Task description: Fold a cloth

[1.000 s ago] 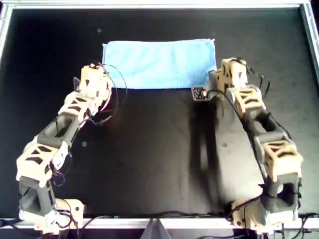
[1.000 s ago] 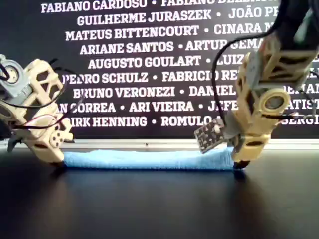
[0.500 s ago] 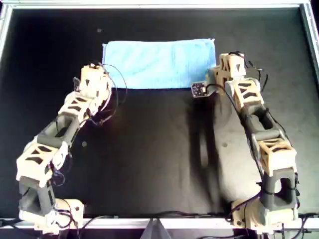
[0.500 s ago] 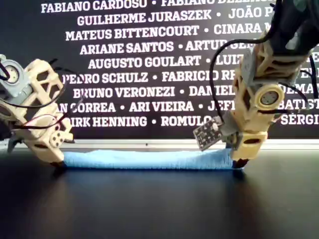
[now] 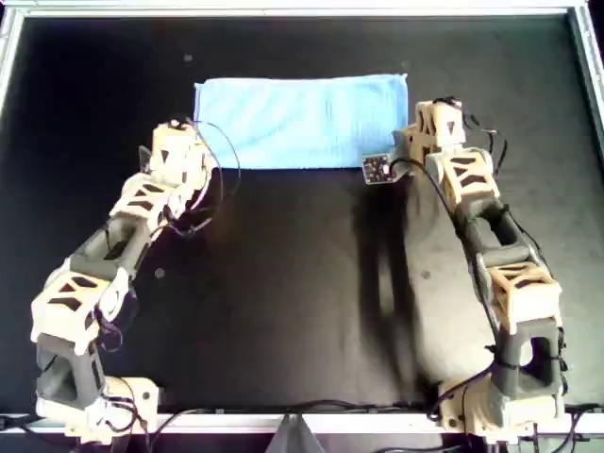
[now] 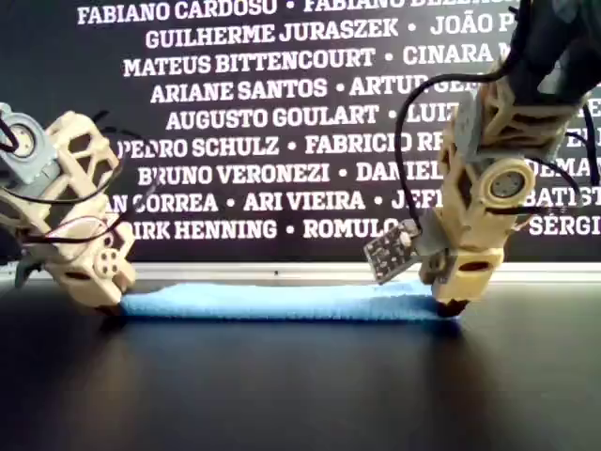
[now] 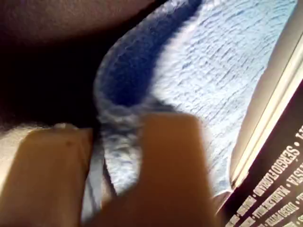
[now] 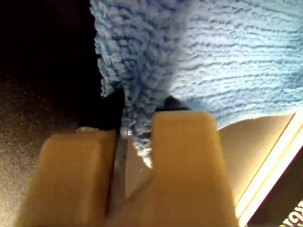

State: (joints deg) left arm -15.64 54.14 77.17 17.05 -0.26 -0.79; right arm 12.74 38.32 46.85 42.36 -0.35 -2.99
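Cloth (image 5: 301, 121) flat, near corners pinched w/ both tools: left (image 7: 116, 156), right (image 8: 137, 142).

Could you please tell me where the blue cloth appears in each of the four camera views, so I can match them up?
Overhead view: the cloth lies folded, upper centre, between both grippers.
Exterior view: flat strip, low across the middle.
Left wrist view: fills the upper half, edge pinched between the jaws.
Right wrist view: likewise pinched.
Shared landmark: the pale metal frame rail.

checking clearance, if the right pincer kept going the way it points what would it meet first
The right pincer is already shut on the cloth, pointing down. Going straight on, it would most likely press that cloth edge into the black table just beneath.
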